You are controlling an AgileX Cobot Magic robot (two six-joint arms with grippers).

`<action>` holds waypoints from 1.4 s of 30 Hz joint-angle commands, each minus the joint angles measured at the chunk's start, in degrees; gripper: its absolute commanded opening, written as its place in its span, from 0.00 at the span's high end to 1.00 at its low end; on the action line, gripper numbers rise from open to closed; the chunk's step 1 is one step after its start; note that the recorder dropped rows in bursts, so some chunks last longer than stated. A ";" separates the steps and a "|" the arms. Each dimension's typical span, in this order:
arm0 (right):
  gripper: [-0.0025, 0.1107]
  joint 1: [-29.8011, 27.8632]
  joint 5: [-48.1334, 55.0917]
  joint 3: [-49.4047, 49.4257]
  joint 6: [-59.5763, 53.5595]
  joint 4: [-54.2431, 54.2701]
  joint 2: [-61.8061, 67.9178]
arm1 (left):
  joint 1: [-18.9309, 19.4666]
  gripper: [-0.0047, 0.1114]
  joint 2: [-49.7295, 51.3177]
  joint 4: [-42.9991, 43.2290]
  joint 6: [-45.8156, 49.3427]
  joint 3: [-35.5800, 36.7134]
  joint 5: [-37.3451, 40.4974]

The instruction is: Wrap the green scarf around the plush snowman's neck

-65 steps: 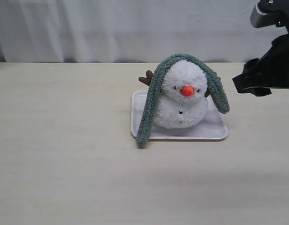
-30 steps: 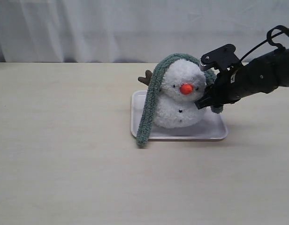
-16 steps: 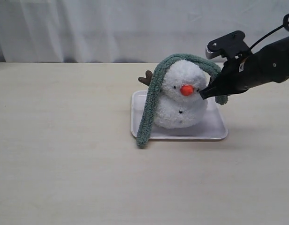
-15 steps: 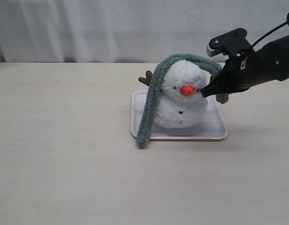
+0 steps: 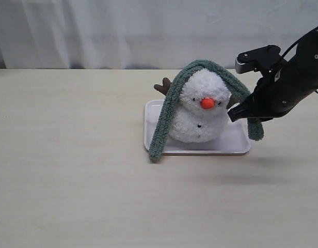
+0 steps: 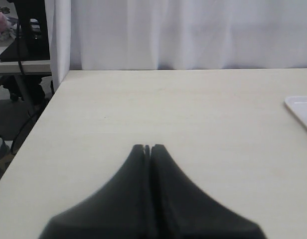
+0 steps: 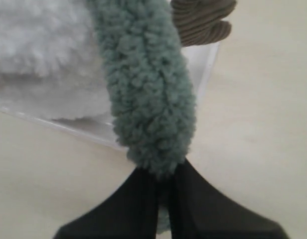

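Since half a second ago the right claw (image 5: 234, 117) has dropped lower and away from the snowman (image 5: 199, 121), taking one scarf (image 5: 169, 106) end down with it. The fuzzy grey-green scarf drapes over the head of the snowman, which sits on a white tray (image 5: 236, 146). The right claw pinches that end tight. The left claw (image 6: 147, 148) is closed, empty.

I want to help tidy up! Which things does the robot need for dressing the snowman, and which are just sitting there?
For the job:
- green scarf, draped over the head
- plush snowman
- right gripper, pinching one scarf end

Just there:
- white tray under the snowman
- left gripper, shut and off to the side
- table
- curtain
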 commanded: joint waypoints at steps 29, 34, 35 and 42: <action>0.67 -0.19 -5.13 -0.17 -10.71 18.43 5.66 | 0.03 0.96 -0.11 -0.09 -0.18 0.14 -0.52; 0.50 -0.19 -2.95 -0.17 -10.71 18.43 5.58 | 0.03 0.96 -0.11 -0.09 -0.18 0.14 -0.52; 0.49 -0.19 -2.36 -0.17 -10.71 18.43 5.58 | 0.03 0.96 -0.11 -0.09 -0.18 0.14 -0.52; 0.47 -0.19 0.50 -0.17 -11.71 18.43 3.38 | 0.03 0.96 -0.11 -0.09 -0.18 0.14 -0.52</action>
